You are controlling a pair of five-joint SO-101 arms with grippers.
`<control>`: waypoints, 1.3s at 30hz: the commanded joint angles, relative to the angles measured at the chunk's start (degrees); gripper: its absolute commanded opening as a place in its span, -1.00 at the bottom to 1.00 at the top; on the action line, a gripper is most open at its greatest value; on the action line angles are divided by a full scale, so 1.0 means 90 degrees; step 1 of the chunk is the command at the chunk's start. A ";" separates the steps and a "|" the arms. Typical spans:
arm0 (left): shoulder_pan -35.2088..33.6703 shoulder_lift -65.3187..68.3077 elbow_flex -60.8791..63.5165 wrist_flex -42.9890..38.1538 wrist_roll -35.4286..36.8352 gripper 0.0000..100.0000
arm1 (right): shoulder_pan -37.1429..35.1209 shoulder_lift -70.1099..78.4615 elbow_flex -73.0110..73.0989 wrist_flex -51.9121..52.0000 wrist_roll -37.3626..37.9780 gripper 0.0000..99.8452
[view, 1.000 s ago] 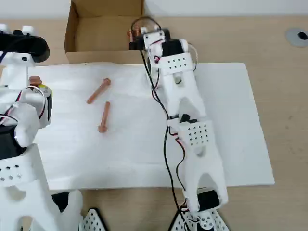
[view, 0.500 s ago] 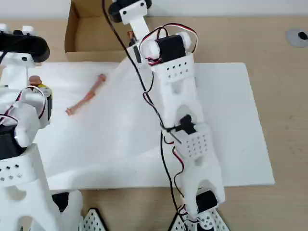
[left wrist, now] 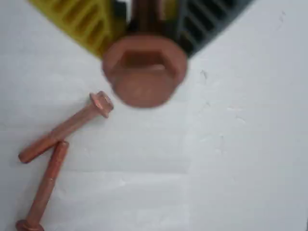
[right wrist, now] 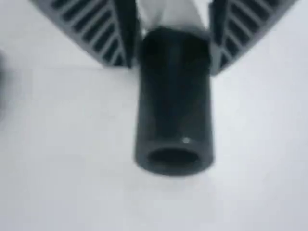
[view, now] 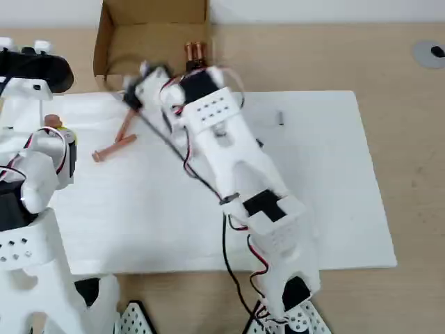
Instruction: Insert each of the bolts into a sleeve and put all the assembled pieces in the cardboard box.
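My left gripper is shut on a copper bolt, whose hex head faces the camera; in the high view this bolt sits at the left arm's tip over the sheet's left edge. My right gripper is shut on a black sleeve with its open end pointing out. In the high view the right gripper hangs over the sheet's far left part, just in front of the cardboard box. Two loose bolts lie beneath it, touching; they are also in the left wrist view.
A white foam sheet covers the table's middle. Copper pieces show at the box's right wall. A small dark piece lies on the sheet to the right. A grey disc sits at the far right.
The right arm has swung from the box's right side leftward and down over the sheet's far left. The two loose bolts have shifted left and now touch. The left arm has kept still.
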 commanded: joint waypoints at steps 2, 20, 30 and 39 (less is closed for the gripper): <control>-0.0098 -0.0181 -0.0342 0.0020 -0.0059 -0.99 | -0.0112 -0.0571 0.0728 0.0088 0.0752 -0.98; -0.0098 -0.0181 -0.0381 0.0430 -0.0049 -0.99 | 0.0347 -0.0640 0.1060 0.0088 0.1319 -0.51; -0.0098 -0.0181 -0.0381 0.0596 -0.0049 -0.99 | 0.0259 -0.1998 0.0630 0.0088 0.1280 -0.51; -0.0098 -0.0181 -0.0381 0.0596 -0.0059 -0.99 | -0.0845 -0.4039 0.1851 0.0088 0.0684 -0.51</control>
